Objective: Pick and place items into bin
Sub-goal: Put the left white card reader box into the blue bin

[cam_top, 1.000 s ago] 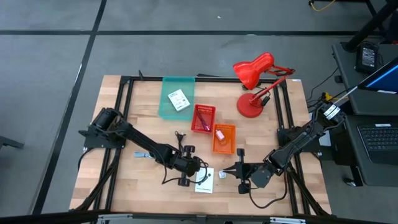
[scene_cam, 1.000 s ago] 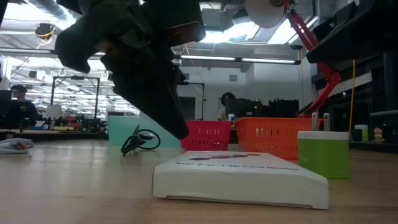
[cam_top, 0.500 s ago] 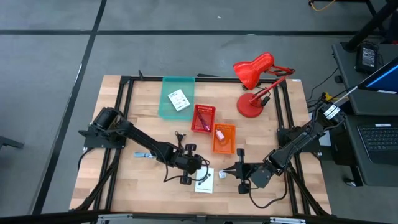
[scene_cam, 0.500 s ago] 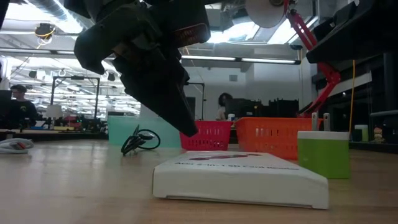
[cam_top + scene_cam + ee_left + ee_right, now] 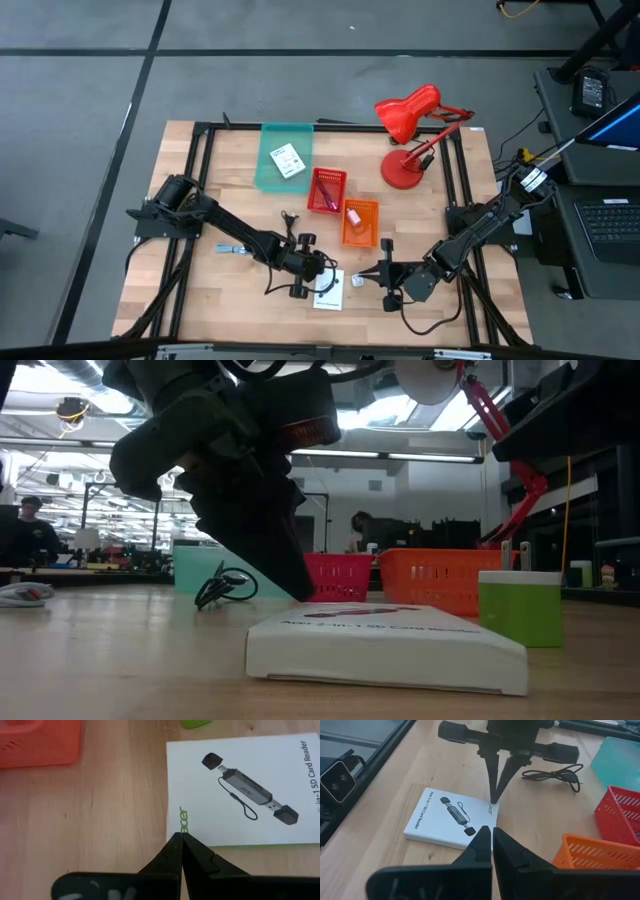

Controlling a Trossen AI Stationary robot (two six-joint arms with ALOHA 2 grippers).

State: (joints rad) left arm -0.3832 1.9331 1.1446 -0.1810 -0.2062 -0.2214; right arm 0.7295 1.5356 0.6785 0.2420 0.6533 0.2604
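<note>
One white box (image 5: 245, 795) lies flat near the front edge of the wooden table (image 5: 230, 170), printed with a green "acer" logo, a picture of a card reader with its caps off, and the words "SD Card Reader" along one side; in the low view its top face carries the same line, too blurred to read fully. Just beside it stands one small green and white block (image 5: 520, 607). Two dark arms work here: the left gripper (image 5: 181, 836) has its fingers pressed together into a single point that hangs just over the box's edge by the logo, holding nothing, and the right gripper (image 5: 492, 831) is likewise pinched closed and empty, waiting near the opposite side of the same box. Three bins sit farther back: one teal tray (image 5: 285, 155) holding a second white card (image 5: 287, 160) with black print too small to read, one red basket (image 5: 327, 190) and one orange basket (image 5: 360, 222) with a small pink piece inside. One black cable (image 5: 555, 773) lies coiled on the bare wood between the box and the teal tray. One red desk lamp (image 5: 410, 135) stands at the far right corner. Black frame rails border the light planked tabletop, grey floor surrounds it, and the low view shows a bright workshop with ceiling lights and people seated at distant desks.
</note>
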